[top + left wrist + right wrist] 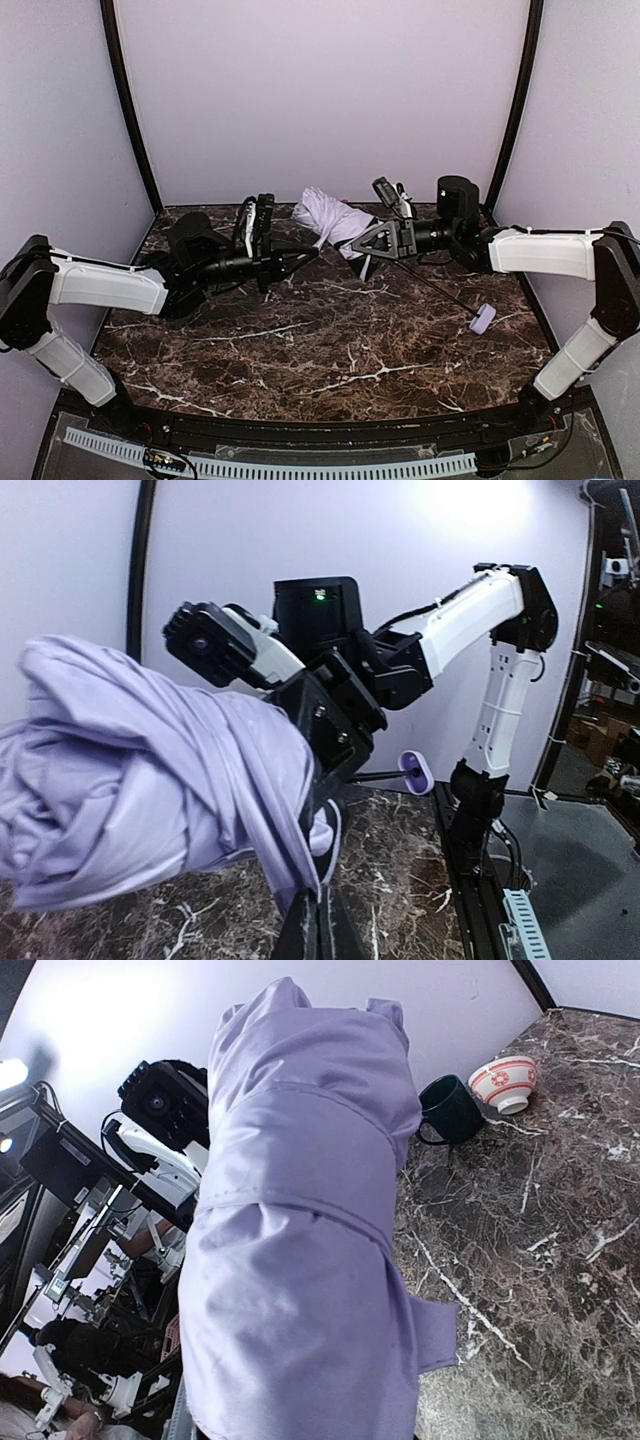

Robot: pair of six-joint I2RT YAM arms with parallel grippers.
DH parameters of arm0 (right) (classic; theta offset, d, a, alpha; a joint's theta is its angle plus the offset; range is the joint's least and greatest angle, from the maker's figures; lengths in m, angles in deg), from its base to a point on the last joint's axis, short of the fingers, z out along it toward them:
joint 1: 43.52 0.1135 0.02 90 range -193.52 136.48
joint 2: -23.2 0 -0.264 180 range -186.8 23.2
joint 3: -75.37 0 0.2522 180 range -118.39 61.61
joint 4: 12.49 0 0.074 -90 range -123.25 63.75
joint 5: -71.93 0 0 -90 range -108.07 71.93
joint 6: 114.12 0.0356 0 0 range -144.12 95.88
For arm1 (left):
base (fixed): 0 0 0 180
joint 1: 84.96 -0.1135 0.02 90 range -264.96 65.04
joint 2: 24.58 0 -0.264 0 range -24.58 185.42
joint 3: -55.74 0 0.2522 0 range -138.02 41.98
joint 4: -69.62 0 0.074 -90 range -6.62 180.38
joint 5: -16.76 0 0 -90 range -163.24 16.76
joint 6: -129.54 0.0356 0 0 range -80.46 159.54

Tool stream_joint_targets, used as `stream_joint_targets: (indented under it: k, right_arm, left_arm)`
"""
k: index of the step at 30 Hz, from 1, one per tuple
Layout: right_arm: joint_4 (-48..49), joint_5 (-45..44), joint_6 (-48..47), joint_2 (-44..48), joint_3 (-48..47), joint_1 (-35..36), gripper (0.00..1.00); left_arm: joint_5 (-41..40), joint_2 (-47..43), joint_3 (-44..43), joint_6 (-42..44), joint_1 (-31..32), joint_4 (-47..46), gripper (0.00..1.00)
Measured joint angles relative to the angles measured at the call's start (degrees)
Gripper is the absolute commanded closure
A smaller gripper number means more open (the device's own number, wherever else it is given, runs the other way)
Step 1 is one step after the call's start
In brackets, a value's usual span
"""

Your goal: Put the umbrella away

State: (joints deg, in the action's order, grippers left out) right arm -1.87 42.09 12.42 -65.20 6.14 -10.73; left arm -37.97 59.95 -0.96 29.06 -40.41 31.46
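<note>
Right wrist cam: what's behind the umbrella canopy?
Beside the umbrella canopy, further back: a dark green mug and a red-patterned bowl on the table near the wall, and the left arm's wrist on the other side. Anything directly behind the fabric is covered.

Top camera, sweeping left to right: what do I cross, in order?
Left arm's white forearm → umbrella canopy → thin black shaft → knob handle → right arm's white forearm. Both grippers overlap the canopy, so they are left out.
</note>
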Motion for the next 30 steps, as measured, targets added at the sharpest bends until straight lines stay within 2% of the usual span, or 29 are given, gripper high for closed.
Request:
stream_joint_targets:
  k: [4, 7, 11, 13, 19, 23, 26, 30]
  right_arm:
    - [0.9, 0.4, 1.6, 0.0, -0.1, 0.6, 1.0]
    - [0.5, 0.5, 1.9, 0.6, -0.3, 0.8, 1.0]
    - [-3.1, 0.2, 0.2, 2.4, -1.4, 0.9, 1.0]
    - [-5.3, -0.5, -1.4, 3.0, -2.1, 0.9, 1.0]
    - [-9.1, -0.1, -5.0, 3.2, -3.1, 1.8, 1.0]
    - [-10.1, 0.2, -5.4, 3.2, -3.8, 2.1, 1.0]
    - [-9.9, 0.0, -4.3, 3.2, -4.1, 2.1, 1.0]
    - [-10.4, -0.9, -3.0, 3.2, -4.2, 2.3, 1.0]
  left_arm:
    - [4.5, 5.3, -1.4, 0.1, 0.3, -6.4, 1.0]
    - [4.5, 6.5, -1.2, 1.9, 0.3, -8.9, 1.0]
    - [1.4, 6.1, -0.9, 5.5, 0.6, -10.0, 1.0]
    - [-4.2, 4.2, 1.6, 9.0, 2.0, -11.9, 1.0]
    - [-25.6, -2.1, 6.9, 30.1, 13.2, -12.1, 1.0]
    - [-38.2, -1.9, 9.4, 45.6, 16.9, -16.2, 1.0]
    - [-45.4, 2.3, 9.3, 59.6, 19.5, -23.5, 1.0]
    - [-51.6, 13.8, 7.2, 77.0, 21.3, -37.0, 1.0]
